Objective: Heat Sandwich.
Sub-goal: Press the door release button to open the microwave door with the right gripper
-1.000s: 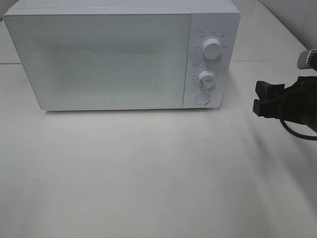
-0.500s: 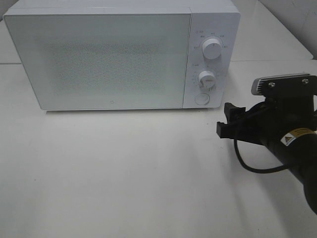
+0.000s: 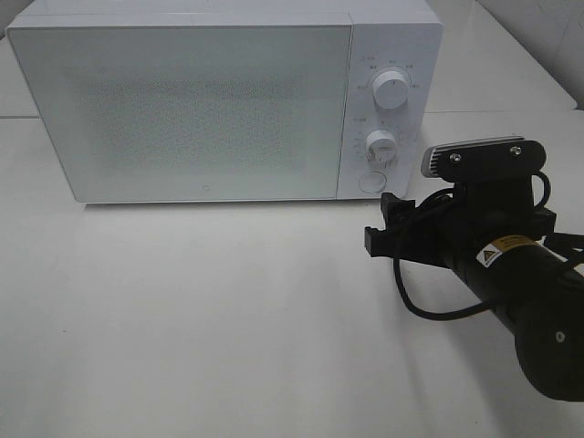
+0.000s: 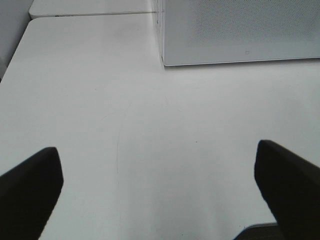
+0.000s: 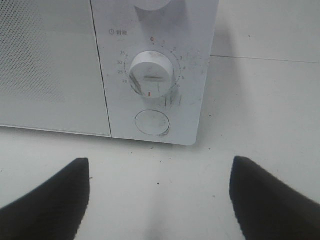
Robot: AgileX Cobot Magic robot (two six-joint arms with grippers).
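Shut white microwave on a white table, the right gripper facing its control panel.

The table [image 3: 228,319] carries the microwave [image 3: 201,109], whose speckled door [image 3: 182,109] is closed flat against the body. The sandwich cannot be seen in any view, so its place cannot be told. The black right arm [image 3: 529,301] reaches in from the right of the high view, a grey wrist camera [image 3: 479,155] on top. The right gripper [image 3: 380,224] hangs just above the table with its fingers spread apart and nothing between them, near the panel. The left gripper [image 4: 157,190] is seen only by its own camera, fingers wide apart and empty over bare table, the microwave's front corner ahead. On the panel sit the upper knob [image 3: 391,88], the timer knob [image 5: 151,72] and, below it, the round button [image 5: 152,122].
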